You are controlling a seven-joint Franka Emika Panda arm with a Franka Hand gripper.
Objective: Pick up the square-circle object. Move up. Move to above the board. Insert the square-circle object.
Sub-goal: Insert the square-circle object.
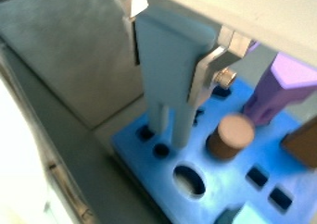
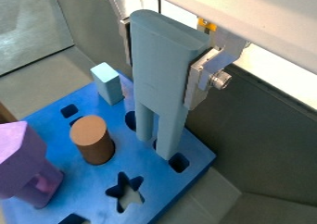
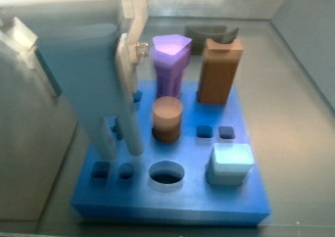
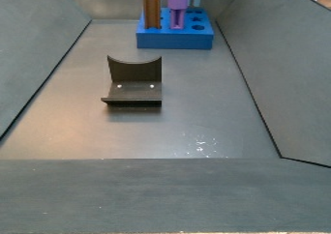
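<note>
Pale blue-grey post (image 2: 161, 80) upright, foot at blue board (image 2: 74, 186) corner hole | tool (image 2: 164, 56) pinching post | brown cylinder (image 2: 89, 140) nearby

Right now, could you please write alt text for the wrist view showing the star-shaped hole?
The gripper holds a tall pale blue-grey grooved post upright, its base at a corner of the thick bright blue board. A brown cylinder, purple post and pale cyan cube already stand in the board.
</note>
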